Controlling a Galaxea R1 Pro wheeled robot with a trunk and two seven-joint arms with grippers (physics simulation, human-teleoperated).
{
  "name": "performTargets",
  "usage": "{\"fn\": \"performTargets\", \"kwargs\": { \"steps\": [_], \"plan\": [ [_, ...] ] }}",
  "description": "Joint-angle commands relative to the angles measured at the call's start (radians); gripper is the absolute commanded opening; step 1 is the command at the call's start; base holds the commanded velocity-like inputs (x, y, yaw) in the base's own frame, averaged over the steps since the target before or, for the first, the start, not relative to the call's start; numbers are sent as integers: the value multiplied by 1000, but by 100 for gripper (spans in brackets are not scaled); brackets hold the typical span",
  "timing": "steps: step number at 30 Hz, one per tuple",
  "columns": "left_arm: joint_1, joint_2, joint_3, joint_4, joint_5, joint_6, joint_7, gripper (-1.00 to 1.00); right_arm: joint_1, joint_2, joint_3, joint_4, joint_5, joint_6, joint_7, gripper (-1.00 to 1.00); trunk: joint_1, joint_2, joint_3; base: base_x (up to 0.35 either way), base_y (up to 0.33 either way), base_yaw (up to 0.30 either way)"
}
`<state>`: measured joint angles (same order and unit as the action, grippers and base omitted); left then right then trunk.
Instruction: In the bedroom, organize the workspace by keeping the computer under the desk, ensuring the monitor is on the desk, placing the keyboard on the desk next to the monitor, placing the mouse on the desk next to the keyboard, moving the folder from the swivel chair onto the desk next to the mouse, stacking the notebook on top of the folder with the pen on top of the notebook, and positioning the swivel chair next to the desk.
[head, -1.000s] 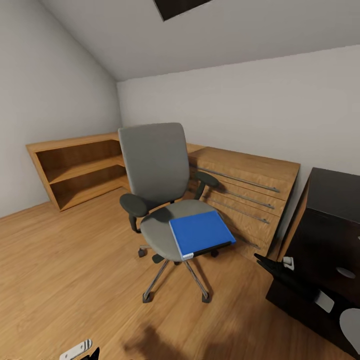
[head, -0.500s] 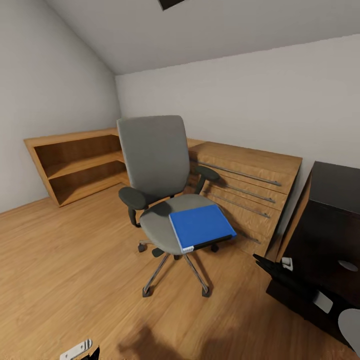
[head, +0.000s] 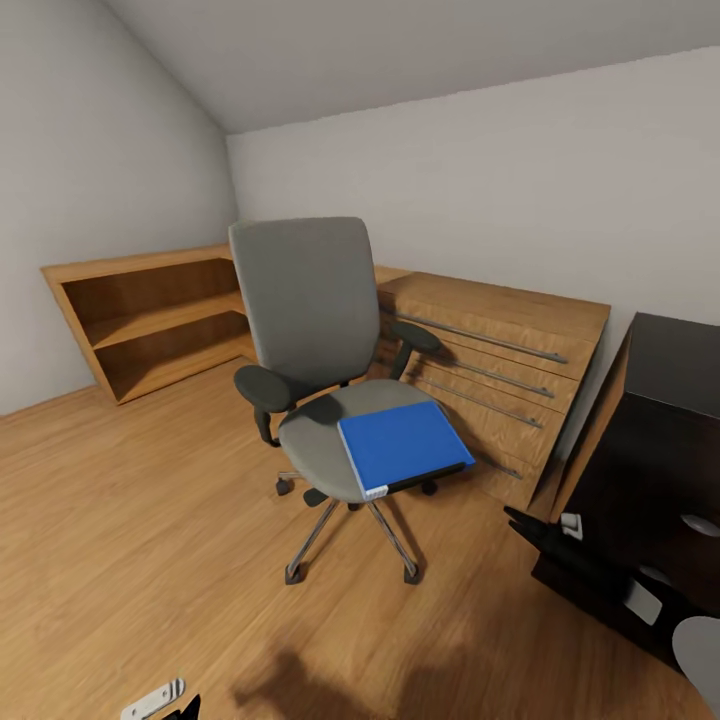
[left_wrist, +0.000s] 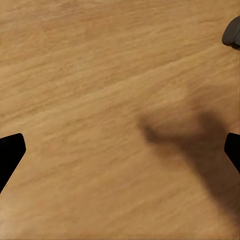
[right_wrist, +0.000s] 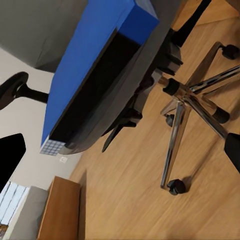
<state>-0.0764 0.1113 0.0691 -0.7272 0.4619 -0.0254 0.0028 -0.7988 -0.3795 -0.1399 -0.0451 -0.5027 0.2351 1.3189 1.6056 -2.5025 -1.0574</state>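
Folder (head: 402, 447): flat on chair (head: 320, 380) seat front, overhanging edge twd desk (head: 650, 480); both claws spread, empty, right claw (right_wrist: 120, 150) nearby; risk: a nudge rolls chair or tips folder to floor.

Swivel chair (head: 320, 350): seat and back showing matt grey cloth; armrests looking like smooth black plastic; 5-star base gleaming as polished metal, castors black.
Folder (head: 402, 447): appearing smooth, bright blue, dark edge.
Floor (head: 130, 530): showing warm wood grain, slight sheen.
Low cabinets (head: 490, 370): looking like light wood, metal-looking rails.
Desk (head: 660, 450): presenting glossy black.
Walls (head: 520, 190): appearing matt pale.
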Motion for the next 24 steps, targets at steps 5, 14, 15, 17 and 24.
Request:
{"fn": "performTargets", "kwargs": {
  "steps": [5, 14, 15, 17, 24],
  "plan": [
    [0, -1, -3, 0, 11, -2, 0, 100, -2, -2, -11, -18, 0, 66, -17, 100, 0, 0, -1, 0, 0, 0],
    [0, -2, -2, 0, 9, -2, -1, 100, -2, -2, -16, -118, -11, 139, -55, 100, 0, 0, -1, 0, 0, 0],
    [0, -2, -2, 0, 9, -2, -1, 100, -2, -1, -17, -122, -16, 142, -57, 100, 0, 0, -1, 0, 0, 0],
    [0, -2, -2, 0, 9, -3, -1, 100, -2, -1, -16, -124, -20, 144, -60, 100, 0, 0, -1, 0, 0, 0],
    [0, -2, -2, 1, 10, -4, 0, 100, -2, -3, -14, -124, -23, 153, -70, 100, 0, 0, -1, 90, 74, 0]
  ]
}}
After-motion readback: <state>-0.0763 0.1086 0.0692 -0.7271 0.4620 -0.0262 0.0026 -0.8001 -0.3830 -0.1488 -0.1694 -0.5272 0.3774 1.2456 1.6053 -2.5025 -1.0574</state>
